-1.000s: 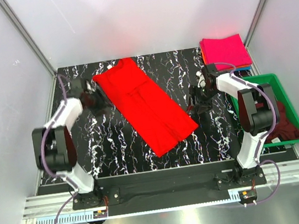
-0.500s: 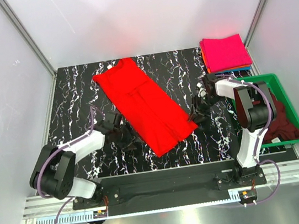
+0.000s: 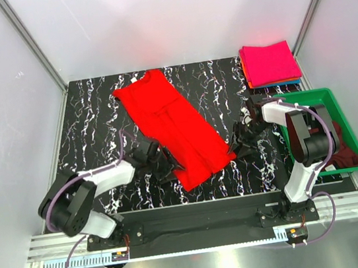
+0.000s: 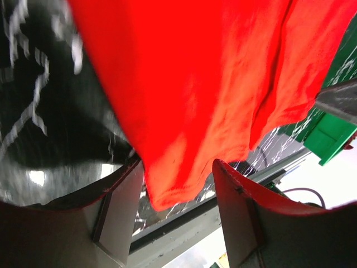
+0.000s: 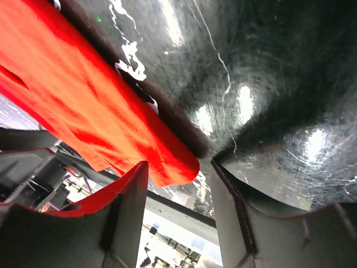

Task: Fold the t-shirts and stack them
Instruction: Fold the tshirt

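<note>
Red t-shirt (image 3: 177, 124), near corners between the spread jaws of left claw (image 4: 178, 170) and right claw (image 5: 178, 167).

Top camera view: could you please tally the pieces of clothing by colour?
Red shirt, sides folded in: 1
Pink folded shirt: 1
Orange layer beneath it, edge only: 1
Blue layer at the bottom, edge only: 1
Dark maroon cloth in the green bin: 1
Total: 5
</note>
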`<state>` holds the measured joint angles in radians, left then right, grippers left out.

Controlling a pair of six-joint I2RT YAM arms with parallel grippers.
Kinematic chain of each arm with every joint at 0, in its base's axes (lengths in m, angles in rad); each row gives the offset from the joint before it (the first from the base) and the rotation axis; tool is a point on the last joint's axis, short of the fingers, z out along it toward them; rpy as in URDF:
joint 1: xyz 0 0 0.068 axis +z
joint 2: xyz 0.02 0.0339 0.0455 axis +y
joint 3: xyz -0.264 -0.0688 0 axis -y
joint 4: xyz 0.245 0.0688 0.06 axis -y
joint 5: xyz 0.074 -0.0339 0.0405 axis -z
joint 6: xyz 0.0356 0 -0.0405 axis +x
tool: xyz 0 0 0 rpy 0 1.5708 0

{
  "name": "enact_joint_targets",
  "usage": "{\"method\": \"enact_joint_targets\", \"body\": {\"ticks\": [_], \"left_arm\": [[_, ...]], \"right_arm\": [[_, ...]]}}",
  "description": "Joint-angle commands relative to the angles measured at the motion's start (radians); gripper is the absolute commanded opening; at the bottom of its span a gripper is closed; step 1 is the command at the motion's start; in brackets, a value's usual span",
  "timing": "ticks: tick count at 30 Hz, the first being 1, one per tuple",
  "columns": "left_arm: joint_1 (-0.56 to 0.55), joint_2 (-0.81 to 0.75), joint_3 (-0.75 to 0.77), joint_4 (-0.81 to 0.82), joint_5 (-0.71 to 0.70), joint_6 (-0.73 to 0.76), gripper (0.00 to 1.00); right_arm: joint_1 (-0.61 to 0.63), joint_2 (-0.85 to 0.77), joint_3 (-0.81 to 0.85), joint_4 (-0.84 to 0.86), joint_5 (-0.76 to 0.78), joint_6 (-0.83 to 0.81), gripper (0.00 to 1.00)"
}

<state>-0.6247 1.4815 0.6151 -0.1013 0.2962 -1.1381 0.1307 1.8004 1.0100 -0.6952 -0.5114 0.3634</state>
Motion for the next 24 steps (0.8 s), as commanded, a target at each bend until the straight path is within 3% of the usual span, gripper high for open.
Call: {"method": "enact_joint_targets", "body": {"ticks": [1, 6, 10, 16, 21, 23, 24], "left_arm": [[-0.056, -0.065, -0.064, -0.049, -0.101, -0.075, 0.59], [-0.162, -0.128, -0.089, -0.144, -0.207, -0.214, 0.59], [-0.262, -0.177, -0.139, -0.103, -0.293, -0.34, 0.61], [-0.277, -0.152, -0.192, 0.006, -0.316, -0.417, 0.61], [-0.305, -0.099, -0.155, 0.009, -0.321, -0.431, 0.61], [-0.322, -0.087, -0.146, 0.005, -0.319, -0.445, 0.6], [-0.326, -0.069, -0.141, -0.011, -0.318, -0.453, 0.58]], "right_arm": [[0.0, -0.026, -0.033, 0.002, 0.074, -0.009, 0.56], [0.0, -0.004, -0.059, -0.009, 0.048, -0.044, 0.48], [-0.016, -0.009, -0.054, -0.001, 0.074, -0.055, 0.38], [-0.017, 0.002, -0.053, 0.045, 0.033, -0.034, 0.32], [-0.026, -0.003, -0.06, 0.056, 0.036, -0.024, 0.19], [-0.026, -0.009, -0.065, 0.068, 0.028, -0.017, 0.21], [-0.025, -0.025, -0.074, 0.074, 0.028, -0.006, 0.28]]}}
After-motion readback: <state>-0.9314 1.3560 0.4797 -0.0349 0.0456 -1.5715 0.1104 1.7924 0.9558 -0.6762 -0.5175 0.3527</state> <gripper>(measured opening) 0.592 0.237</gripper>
